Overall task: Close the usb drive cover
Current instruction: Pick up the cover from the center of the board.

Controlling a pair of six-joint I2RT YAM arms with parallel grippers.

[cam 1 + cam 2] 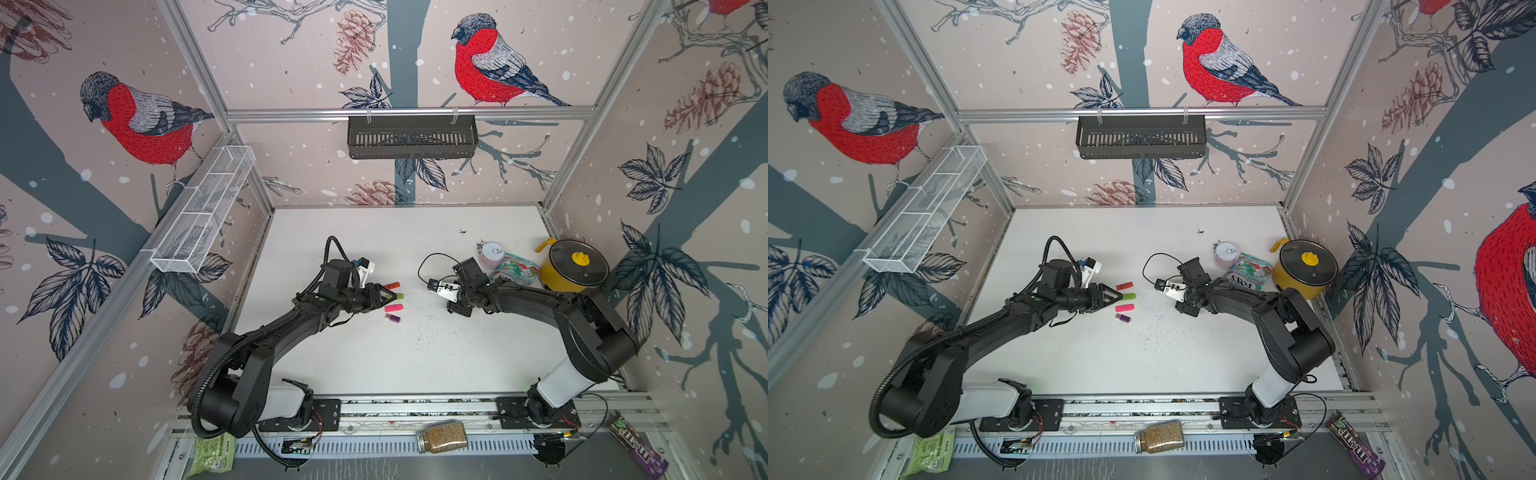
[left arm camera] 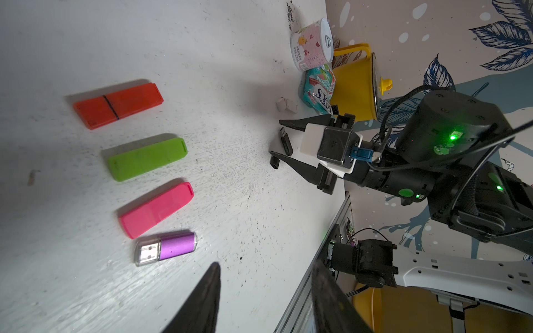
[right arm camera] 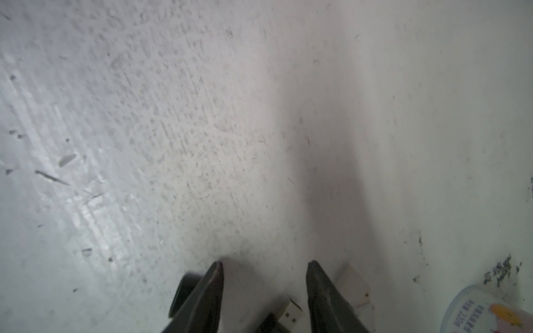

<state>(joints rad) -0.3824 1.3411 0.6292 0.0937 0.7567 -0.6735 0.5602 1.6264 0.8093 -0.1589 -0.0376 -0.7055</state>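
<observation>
A black usb drive [image 2: 285, 142] lies on the white table with its metal plug [image 3: 290, 314] bare. Its black cover [image 2: 274, 162] lies apart beside it, seen in the right wrist view as a dark cover [image 3: 183, 291] outside one finger. My right gripper [image 3: 265, 263] hangs open just above, its fingers straddling the drive and touching nothing. My left gripper [image 2: 265, 268] is open and empty next to a row of capped drives: orange [image 2: 118, 105], green [image 2: 147, 158], pink [image 2: 157, 209] and purple [image 2: 173, 246].
A small white piece [image 3: 354, 285] lies by the right gripper's other finger. Behind the right arm stand a pink-labelled can [image 1: 491, 254], a candy bag [image 1: 515, 268] and a yellow pot [image 1: 573, 266]. A glass jar [image 1: 442, 436] lies on the front rail.
</observation>
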